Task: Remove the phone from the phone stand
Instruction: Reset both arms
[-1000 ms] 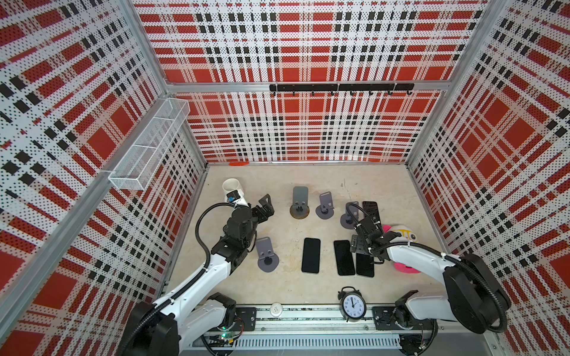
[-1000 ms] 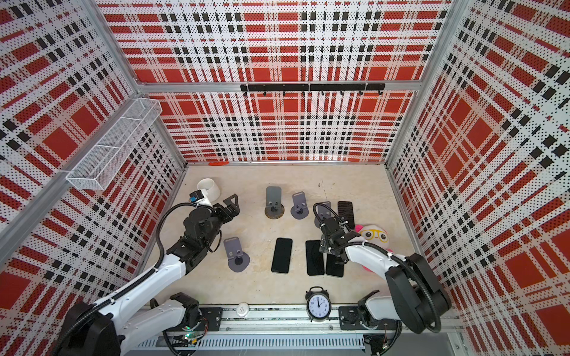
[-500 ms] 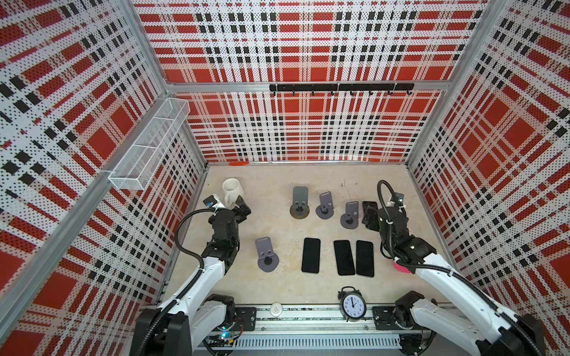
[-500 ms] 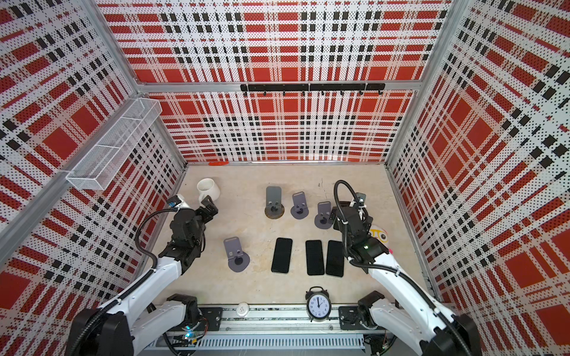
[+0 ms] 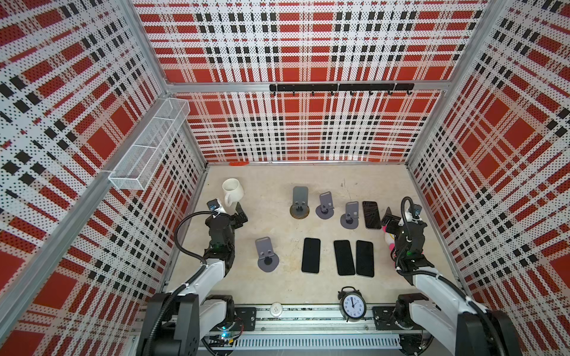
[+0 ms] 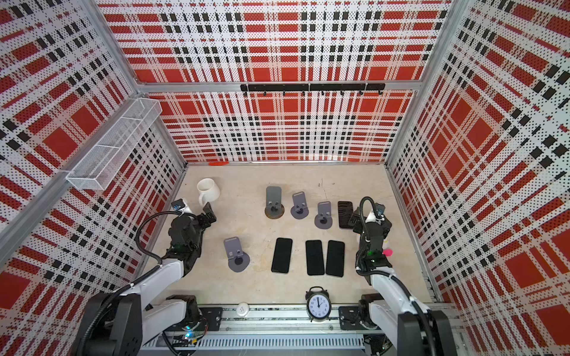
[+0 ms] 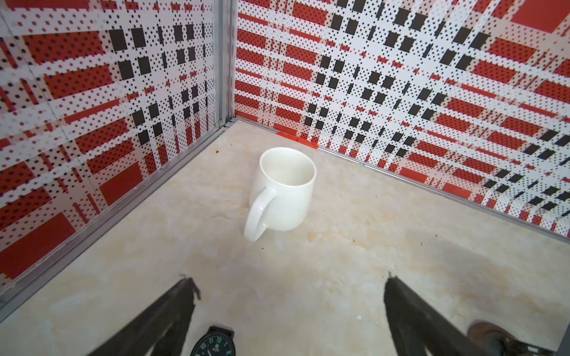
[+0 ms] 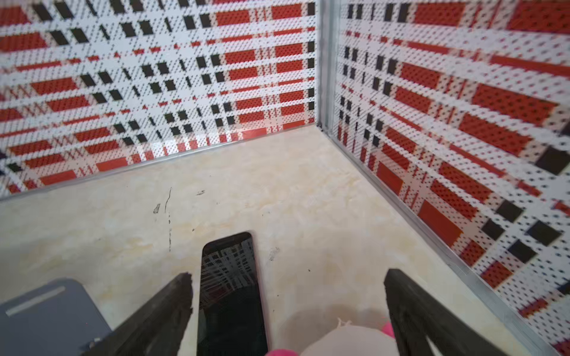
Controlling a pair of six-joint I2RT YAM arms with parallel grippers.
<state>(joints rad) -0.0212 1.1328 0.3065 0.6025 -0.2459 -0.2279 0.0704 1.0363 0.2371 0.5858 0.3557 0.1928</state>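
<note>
Several black phones lie flat on the table in both top views: a front row [image 5: 310, 255] [image 5: 344, 257] [image 5: 365, 258] and one at the back right [image 5: 371, 214] [image 6: 345, 214] [image 8: 229, 292]. The grey phone stands [image 5: 299, 202] [image 5: 325, 205] [image 5: 350, 214] [image 5: 266, 254] [image 6: 237, 254] hold nothing. My right gripper [image 5: 389, 222] [image 8: 288, 276] hangs open just right of the back phone, with nothing in it. My left gripper [image 5: 242, 216] [image 7: 290, 282] is open and empty near the left wall.
A white mug [image 5: 233, 191] [image 7: 285, 188] stands just beyond the left gripper, and a wristwatch [image 7: 214, 343] lies under it. A pink and white plush toy [image 5: 389, 239] [image 8: 348, 342] sits below the right gripper. An alarm clock [image 5: 352, 305] stands at the front edge.
The right gripper has left the front-right phone and swung to the back right. The left arm has drawn back from the middle toward the left wall beside the mug. Both stayed open.
</note>
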